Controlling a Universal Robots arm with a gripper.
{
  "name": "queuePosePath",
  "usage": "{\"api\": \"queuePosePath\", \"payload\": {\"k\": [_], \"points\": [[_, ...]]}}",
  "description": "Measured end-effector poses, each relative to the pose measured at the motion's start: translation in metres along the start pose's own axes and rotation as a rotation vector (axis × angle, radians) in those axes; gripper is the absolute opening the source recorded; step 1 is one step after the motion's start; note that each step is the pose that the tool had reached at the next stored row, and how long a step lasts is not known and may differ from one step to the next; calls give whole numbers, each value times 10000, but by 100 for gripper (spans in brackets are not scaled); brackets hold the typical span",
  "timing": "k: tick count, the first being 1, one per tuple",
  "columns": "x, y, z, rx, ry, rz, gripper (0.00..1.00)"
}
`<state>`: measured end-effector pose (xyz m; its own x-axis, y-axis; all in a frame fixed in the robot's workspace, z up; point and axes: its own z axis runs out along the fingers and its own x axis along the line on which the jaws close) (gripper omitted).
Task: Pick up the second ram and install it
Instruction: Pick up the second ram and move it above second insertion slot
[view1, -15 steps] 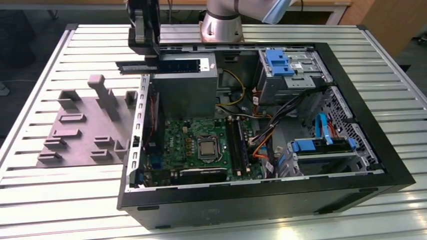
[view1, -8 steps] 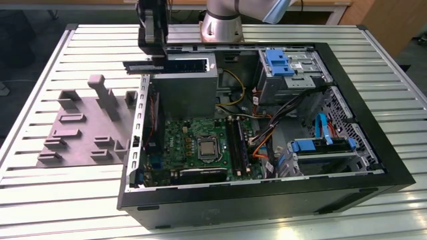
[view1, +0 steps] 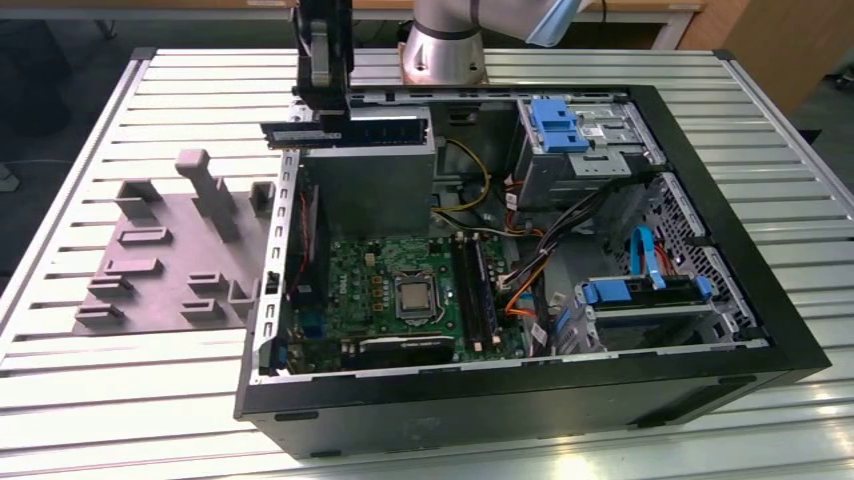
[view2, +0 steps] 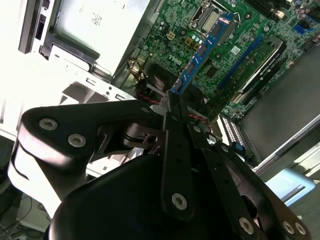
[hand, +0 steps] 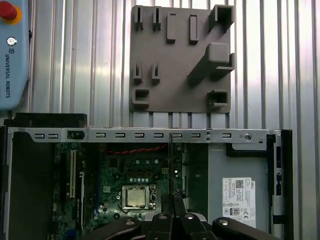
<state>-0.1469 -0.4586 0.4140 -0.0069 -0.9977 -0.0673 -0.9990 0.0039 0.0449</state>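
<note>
1. Jaws: closed on the second ram (view1: 380, 131). They clamp the stick near its middle, and it projects toward the exterior view's left and right. In the second wrist view the two black fingers (view2: 176, 150) meet near the middle of the second ram (view2: 205, 50), and its blue-labelled length extends away from them.

2. Second ram position: held level in the air, clear of every surface. In the exterior view it lies across the top edge of the silver power-supply box (view1: 367, 190), near the far rim of the computer case (view1: 534, 405). In the second wrist view it hangs above the motherboard (view2: 250, 30), not touching it.

3. Surroundings: the case lies open on the slatted table (view1: 147, 400). The motherboard (view1: 358, 290) carries the processor socket (view1: 416, 298). The long black memory slots (view1: 475, 295) are beside the socket, on the exterior view's right, well apart from the held stick. The grey moulded holder (view1: 167, 255) rests on the table just outside the case, on the exterior view's left.
</note>
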Motion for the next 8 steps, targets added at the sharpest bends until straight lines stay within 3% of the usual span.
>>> {"api": "queuePosePath", "payload": {"k": [8], "points": [[0,-9,7,-2,0,-1,12]]}}
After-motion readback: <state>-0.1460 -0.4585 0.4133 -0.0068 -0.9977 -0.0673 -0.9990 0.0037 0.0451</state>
